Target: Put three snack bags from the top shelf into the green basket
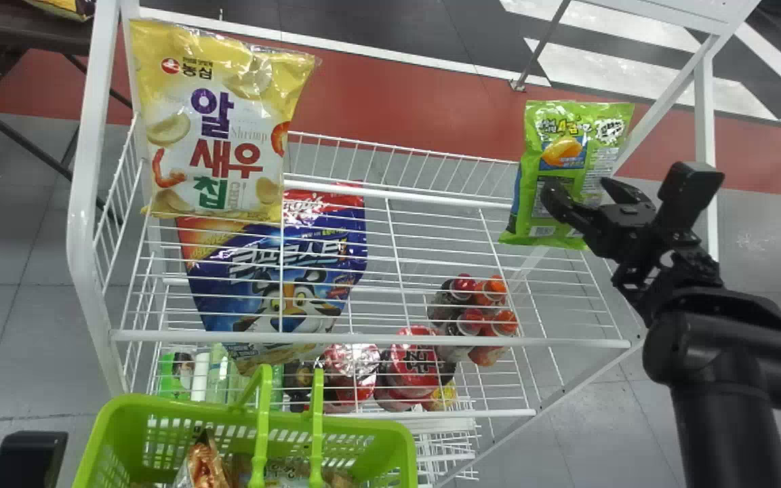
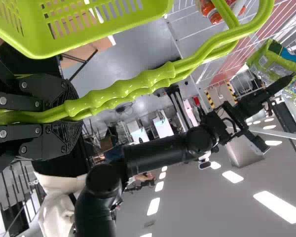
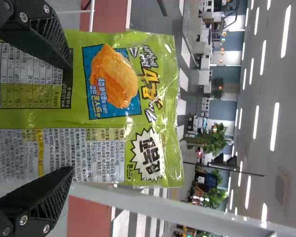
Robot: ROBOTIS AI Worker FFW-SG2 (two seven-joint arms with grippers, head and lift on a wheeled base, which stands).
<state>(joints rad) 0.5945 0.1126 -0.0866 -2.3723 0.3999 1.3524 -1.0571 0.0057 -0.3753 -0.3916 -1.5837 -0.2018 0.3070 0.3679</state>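
The green bag (image 1: pixel 570 163) is up on the top shelf (image 1: pixel 363 339), by its back right corner as the robot faces it, leaning a little. From here I see the right gripper (image 1: pixel 580 190) right up at its front, the two black fingers (image 3: pixel 54 197) well apart, one towards each side edge of the bag, with part of the bag lying between them in the right wrist view. Whether either finger touches it, I can't tell.

The yellow bag (image 1: pixel 228 135) stands at the back left corner of that same shelf, its printed front towards the robot.

Over on the other side, the left gripper (image 2: pixel 74 116) is clamped on the two handles of the green basket (image 1: pixel 363 425), one handle lying against the other between its fingers. The basket is in front of the rack's near left corner, lower than the top shelf, and a shiny orange-brown packet (image 1: pixel 204 468) and a pale packet (image 1: pixel 285 474) lie in it. The left arm (image 1: pixel 28 461) pokes in just beside the basket's left edge.

Through the top shelf's wires I see a big blue bag (image 1: pixel 289 285), with red-capped bottles (image 1: pixel 478 308) to its right and red cups (image 1: pixel 414 356) near its lower right. A dark table (image 1: pixel 24 34) stands behind the rack's left end.
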